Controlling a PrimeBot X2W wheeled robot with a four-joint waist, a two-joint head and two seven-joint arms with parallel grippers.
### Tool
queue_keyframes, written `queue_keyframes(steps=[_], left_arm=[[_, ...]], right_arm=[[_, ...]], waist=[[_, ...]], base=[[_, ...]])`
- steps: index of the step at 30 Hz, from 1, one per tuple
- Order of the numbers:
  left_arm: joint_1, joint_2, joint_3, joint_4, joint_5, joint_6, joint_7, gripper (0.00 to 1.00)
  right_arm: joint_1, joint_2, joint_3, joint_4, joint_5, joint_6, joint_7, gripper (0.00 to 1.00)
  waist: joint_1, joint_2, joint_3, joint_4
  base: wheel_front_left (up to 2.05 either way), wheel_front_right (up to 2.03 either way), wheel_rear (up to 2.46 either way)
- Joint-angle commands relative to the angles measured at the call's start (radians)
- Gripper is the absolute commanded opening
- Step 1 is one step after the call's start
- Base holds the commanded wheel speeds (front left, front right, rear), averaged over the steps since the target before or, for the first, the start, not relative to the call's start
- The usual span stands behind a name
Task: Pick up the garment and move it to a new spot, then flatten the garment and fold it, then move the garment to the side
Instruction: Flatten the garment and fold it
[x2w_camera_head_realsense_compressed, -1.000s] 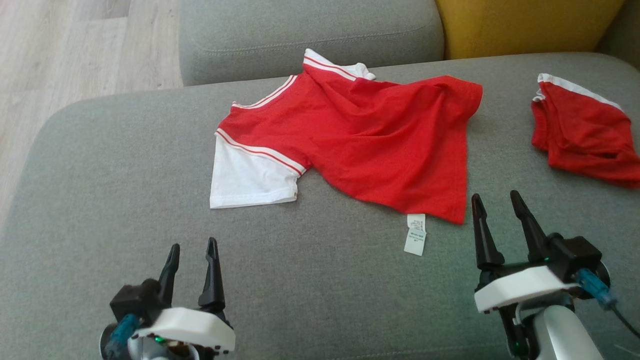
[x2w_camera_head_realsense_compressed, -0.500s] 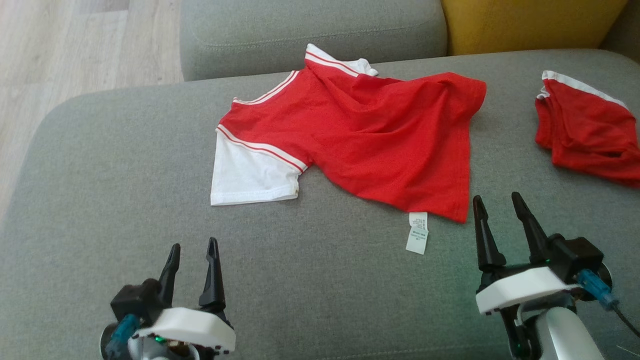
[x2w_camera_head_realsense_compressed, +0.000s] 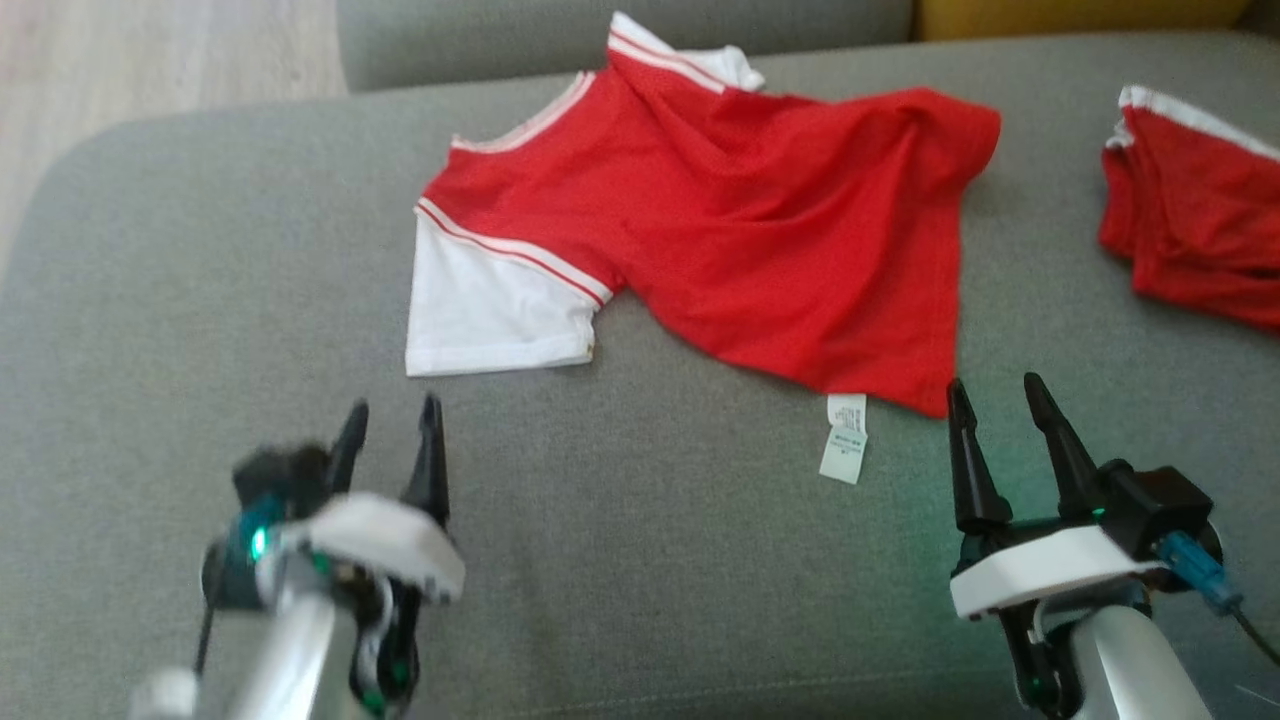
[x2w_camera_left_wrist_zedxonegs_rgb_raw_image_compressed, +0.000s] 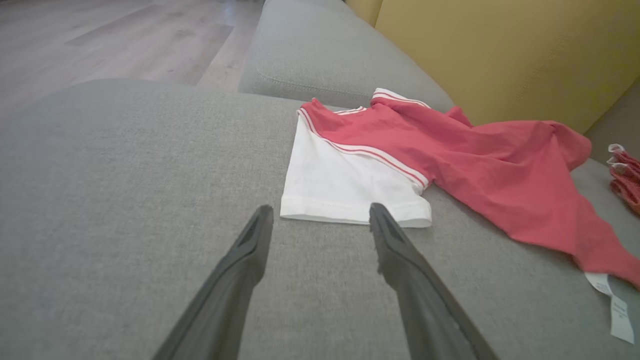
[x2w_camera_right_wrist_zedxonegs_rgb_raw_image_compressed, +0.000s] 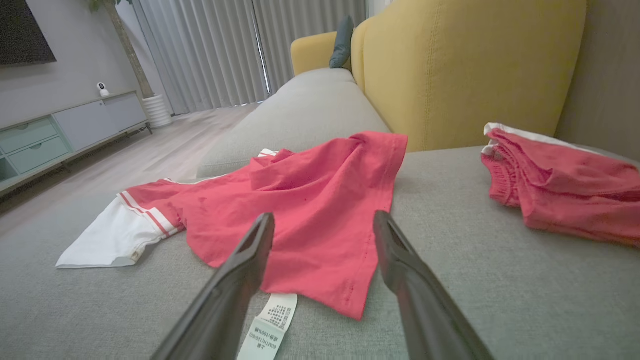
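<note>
And the left gripper (x2w_camera_head_realsense_compressed: 392, 408) is on the move! It has come forward, blurred in the head view, jaws spread wide and empty. Its tips now sit just short of the white sleeve (x2w_camera_head_realsense_compressed: 490, 310) of the red short-sleeved cotton T-shirt (x2w_camera_head_realsense_compressed: 760, 230). (The whole head picture has slid too, so the camera has tipped down; the shirt itself has not budged.) From the left wrist, the sleeve's hem lies straight ahead past the two dark fingers (x2w_camera_left_wrist_zedxonegs_rgb_raw_image_compressed: 397, 250), not yet touched. The right gripper (x2w_camera_head_realsense_compressed: 995, 385) holds its place low on the right, also wide open with nothing in it. Its tips are close to the shirt's near red corner, just beside the white care label (x2w_camera_head_realsense_compressed: 843, 450) poking out from the hem.

My read: this is the opening reach of the pick-up, with nothing grasped yet. The shirt lies rumpled in the middle of the grey fabric sofa seat (x2w_camera_head_realsense_compressed: 640, 580).

Around it, a second red garment with a white band (x2w_camera_head_realsense_compressed: 1190, 220) lies folded to the right. It is well apart from the shirt, but it may be occupying room wanted for the new spot. A mustard-yellow cushion (x2w_camera_right_wrist_zedxonegs_rgb_raw_image_compressed: 465, 65) stands behind. Between grippers and shirt there's just bare seat, though that loose label could get pinched instead of the hem.
</note>
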Motion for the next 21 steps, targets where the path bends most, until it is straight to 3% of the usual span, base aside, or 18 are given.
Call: queue_keyframes(steps=[1,9,21], left_arm=[[-0.074,0.02,0.032,-0.007,-0.006,-0.008,0.019,1.0],[-0.248,0.055,0.068,0.145,-0.027,0.004,0.096,1.0],[-0.329,0.081,0.076,0.271,-0.043,0.019,0.151,0.97]], right_arm=[[-0.053,0.001,0.031,-0.037,0.008,0.007,-0.011,1.0],[-0.101,0.001,0.052,-0.023,0.03,0.007,-0.035,1.0],[-0.13,0.001,0.061,0.003,0.045,0.007,-0.056,1.0]], waist=[[0.0,0.0,0.041,-0.011],[0.0,0.0,0.147,-0.054],[0.0,0.0,0.176,-0.087]], base=[[0.0,0.0,0.0],[0.0,0.0,0.0],[0.0,0.0,0.0]])
